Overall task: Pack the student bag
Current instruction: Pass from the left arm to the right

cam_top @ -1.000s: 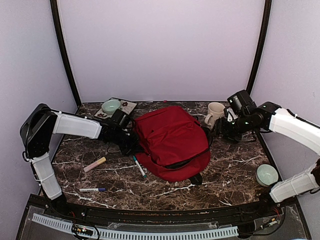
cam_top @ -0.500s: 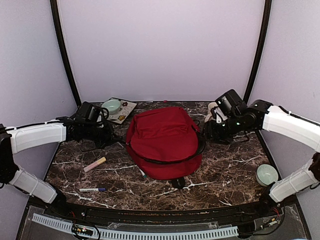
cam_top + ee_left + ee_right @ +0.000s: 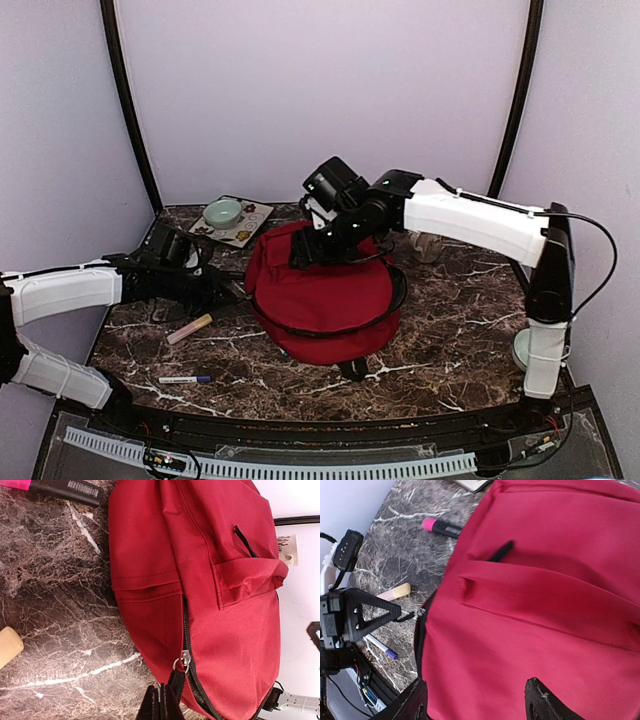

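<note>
The right claw (image 3: 477, 702), jaws wide, has swung in over the student bag (image 3: 320, 290); the left claw (image 3: 160, 705), shut, seemingly pinches the zipper pull (image 3: 176, 679); unzipping looks imminent.

The student bag (image 3: 320, 295) is red, with a black zip (image 3: 197, 692) and a black zip pull (image 3: 176, 679) at the black left tool (image 3: 160, 700). The counter (image 3: 460, 330) under that tool is dark brown marble with white veins. Near it are a cream marker (image 3: 189, 328) and a pale green bowl (image 3: 222, 212).
</note>
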Motion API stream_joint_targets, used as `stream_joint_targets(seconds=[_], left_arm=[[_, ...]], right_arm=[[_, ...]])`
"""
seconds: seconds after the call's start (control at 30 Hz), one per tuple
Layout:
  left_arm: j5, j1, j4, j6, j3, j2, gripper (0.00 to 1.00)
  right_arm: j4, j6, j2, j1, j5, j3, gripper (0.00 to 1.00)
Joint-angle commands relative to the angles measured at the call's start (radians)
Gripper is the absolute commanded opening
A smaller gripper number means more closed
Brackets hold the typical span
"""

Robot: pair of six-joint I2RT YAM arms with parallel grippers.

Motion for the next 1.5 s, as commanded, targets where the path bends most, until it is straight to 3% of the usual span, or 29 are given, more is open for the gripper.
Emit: stream_joint_targets(seconds=[0.0,0.2,0.57,1.0,1.47], left_arm=[[0.033,-0.002,-0.003,0.027,-0.035,-0.049,0.00],[0.042,-0.005,0.009,0.020,-0.066,-0.077,0.00],[0.075,-0.012,0.042,0.040,-0.071,-0.071,0.00],[0.107,-0.113,0.126,0.043,-0.073,-0.088,0.00],[0.138,-0.173,0.102,0.051,-0.050,-0.116,0.00]], right_arm=[[-0.027,0.036,0.147,0.053,-0.039,0.168,0.67],[-0.028,0.121,0.328,0.081,-0.141,0.328,0.65],[0.050,0.125,0.474,0.080,-0.265,0.426,0.57],[0.191,0.208,0.497,0.032,-0.318,0.317,0.50],[0.200,0.214,0.576,0.019,-0.357,0.382,0.40]])
